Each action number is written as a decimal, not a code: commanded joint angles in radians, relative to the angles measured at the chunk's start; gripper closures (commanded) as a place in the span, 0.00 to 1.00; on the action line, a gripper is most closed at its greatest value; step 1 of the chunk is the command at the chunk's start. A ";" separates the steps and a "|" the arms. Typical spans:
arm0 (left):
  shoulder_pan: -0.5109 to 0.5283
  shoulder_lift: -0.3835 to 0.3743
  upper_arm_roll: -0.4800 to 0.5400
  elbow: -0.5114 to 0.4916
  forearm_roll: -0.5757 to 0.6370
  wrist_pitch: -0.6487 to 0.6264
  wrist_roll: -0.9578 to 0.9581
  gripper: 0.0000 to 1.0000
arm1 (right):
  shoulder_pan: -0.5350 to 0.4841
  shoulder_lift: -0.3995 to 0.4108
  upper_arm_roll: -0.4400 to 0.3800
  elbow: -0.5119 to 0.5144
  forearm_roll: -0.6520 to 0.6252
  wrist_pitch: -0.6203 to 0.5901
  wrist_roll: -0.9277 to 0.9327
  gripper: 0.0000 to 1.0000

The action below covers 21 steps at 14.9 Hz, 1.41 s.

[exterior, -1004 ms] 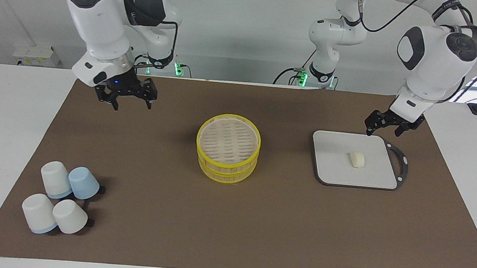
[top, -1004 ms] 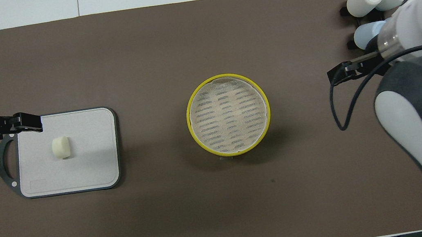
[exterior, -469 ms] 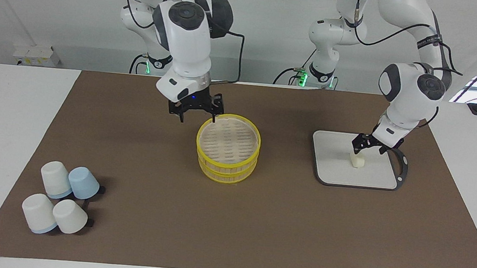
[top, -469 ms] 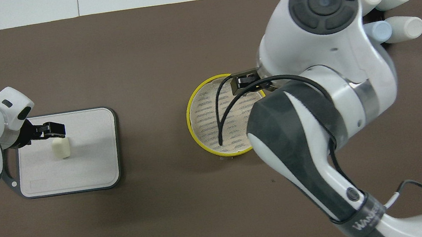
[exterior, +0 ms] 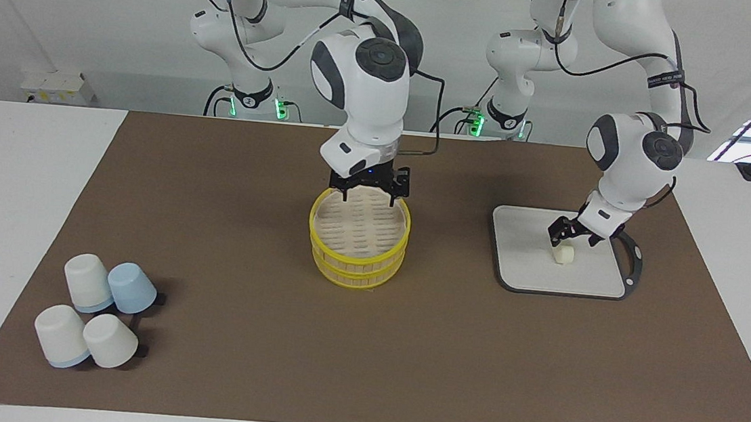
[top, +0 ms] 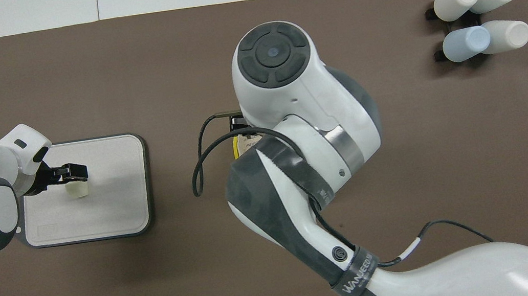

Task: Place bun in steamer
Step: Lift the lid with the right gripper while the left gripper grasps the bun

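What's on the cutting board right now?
Only the bun lies on the cutting board, with the open left pincer down at it. The pincer covers the bun's top, so I cannot tell whether they touch.

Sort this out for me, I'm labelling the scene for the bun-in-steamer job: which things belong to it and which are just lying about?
In the job:
- bun, on the cutting board
- steamer, mid-mat
- left gripper, open over the bun
- right gripper, open over the steamer's rim

Lying about:
- cutting board, only carrying the bun
- four cups, toward the right arm's end
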 commanded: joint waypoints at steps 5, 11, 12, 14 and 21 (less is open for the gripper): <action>0.003 0.024 -0.004 -0.056 0.001 0.092 -0.004 0.00 | 0.085 0.102 -0.004 0.082 -0.020 0.069 0.091 0.00; 0.010 0.027 -0.004 -0.057 0.001 0.083 -0.002 0.00 | 0.102 0.107 -0.004 -0.020 -0.024 0.178 0.108 0.00; 0.010 0.028 -0.004 -0.056 0.000 0.082 -0.002 0.03 | 0.100 0.104 -0.004 -0.029 -0.024 0.184 0.108 0.01; 0.008 0.028 -0.006 -0.057 0.000 0.079 -0.002 0.11 | 0.098 0.096 -0.004 -0.055 -0.023 0.201 0.108 0.08; -0.003 0.028 -0.004 -0.056 0.001 0.071 -0.002 0.48 | 0.103 0.076 -0.004 -0.098 -0.023 0.202 0.109 1.00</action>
